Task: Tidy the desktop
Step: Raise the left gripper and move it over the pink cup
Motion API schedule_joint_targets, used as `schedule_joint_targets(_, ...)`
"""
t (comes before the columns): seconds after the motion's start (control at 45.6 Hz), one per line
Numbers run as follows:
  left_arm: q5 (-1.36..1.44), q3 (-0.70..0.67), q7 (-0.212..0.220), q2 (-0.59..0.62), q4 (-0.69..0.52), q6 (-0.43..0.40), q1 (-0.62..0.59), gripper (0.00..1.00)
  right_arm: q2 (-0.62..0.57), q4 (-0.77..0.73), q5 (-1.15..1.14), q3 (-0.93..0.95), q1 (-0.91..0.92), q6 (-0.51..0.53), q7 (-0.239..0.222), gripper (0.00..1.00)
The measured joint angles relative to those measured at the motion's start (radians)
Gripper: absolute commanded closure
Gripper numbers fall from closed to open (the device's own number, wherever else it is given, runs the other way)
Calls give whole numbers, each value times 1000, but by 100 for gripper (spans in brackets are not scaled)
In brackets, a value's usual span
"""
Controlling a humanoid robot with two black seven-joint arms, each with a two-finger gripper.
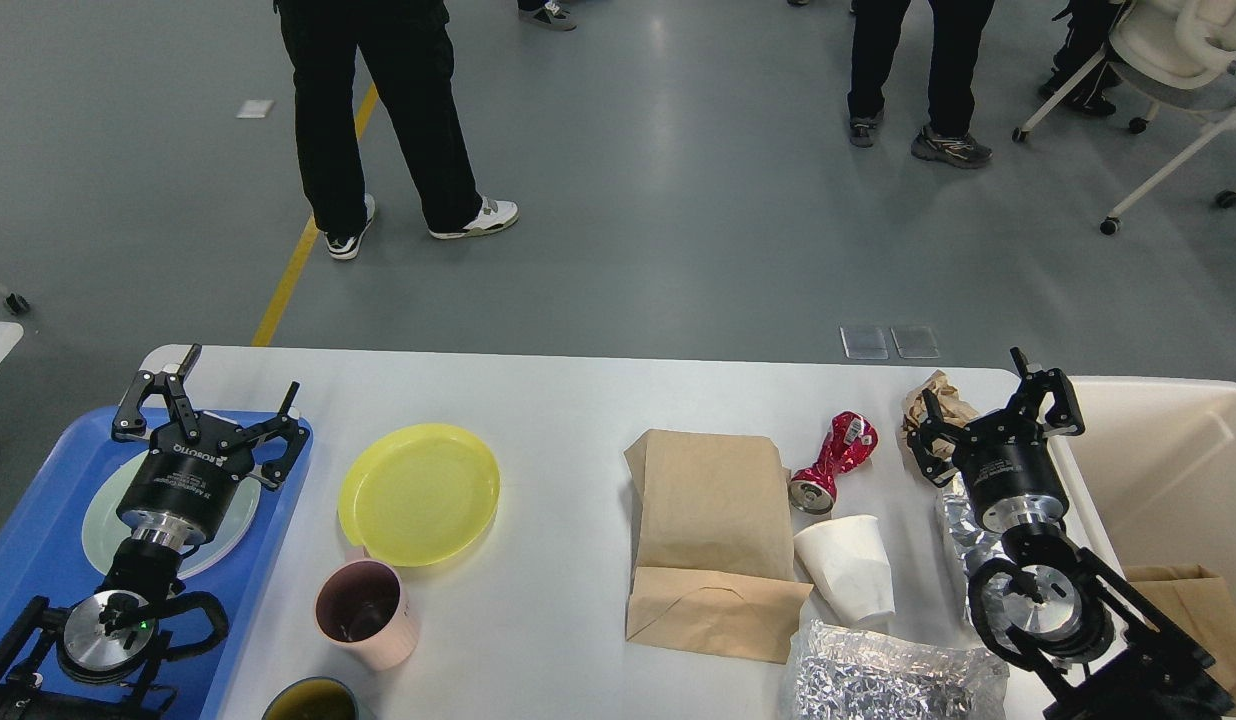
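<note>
While both hands hover open, the desktop lies beneath.

plates: two, one yellow plate and one pale plate
cups: three, pink mug, dark cup, paper cup
crushed cans: one
paper bags: two, flat bag, bag in bin
foil pieces: two, and
crumpled paper: one
trays: one
bins: one

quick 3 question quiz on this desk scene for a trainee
1. True or false: the yellow plate sits on the blue tray.
2. What lies between the brown paper bag and the right gripper? A) crushed red can B) pink mug C) a fork
3. What state are the left gripper's fingers in?

Key: 1 false, it rests on the desktop. 2 A. 3 open, empty.
</note>
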Motion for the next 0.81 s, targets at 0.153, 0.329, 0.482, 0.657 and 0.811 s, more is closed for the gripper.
schedule_joint_targets(0.153,0,3,0,10,0,-4,4,3,0,0,0,0,0,0,0,0)
schedule_joint_targets(0.329,-7,39,-1,33,0,2,4,3,0,0,0,0,1,0,0,0)
schedule_joint_targets(0.482,-14,198,-1,205,0,2,-43,3,0,0,0,0,1,0,0,0)
schedule_joint_targets(0.657,-15,650,6,469,1,-16,-283,3,0,0,0,0,0,0,0,0)
schedule_joint_targets(0.811,-15,1168,3,627,0,-148,-636,3,0,0,0,0,-1,0,0,0)
